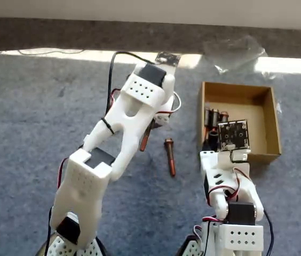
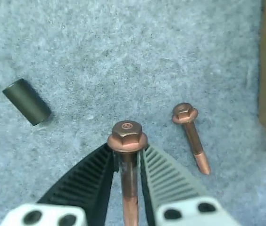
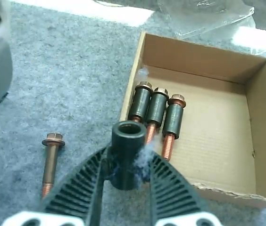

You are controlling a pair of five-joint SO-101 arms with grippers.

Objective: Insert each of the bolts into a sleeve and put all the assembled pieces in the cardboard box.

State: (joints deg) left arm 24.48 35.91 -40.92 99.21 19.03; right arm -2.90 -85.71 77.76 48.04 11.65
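Grey, carpet-like fabric covers the worktop (image 1: 22,133), on which the open cardboard box (image 1: 238,92) is set at the right. Three assembled pieces (image 3: 156,110) are laid side by side in the box, close to its left wall as seen from the high view. The fingers of the left gripper (image 2: 127,149) are closed narrowly on the shank of a held bolt (image 2: 129,179), just under its head. The fingers of the right gripper (image 3: 129,157) are clamped on a held sleeve (image 3: 126,141) near the box's front left corner. A loose bolt (image 1: 169,157) is seen lying flat between the two arms. A loose sleeve (image 2: 27,101) lies on the fabric, apart from both bolts.
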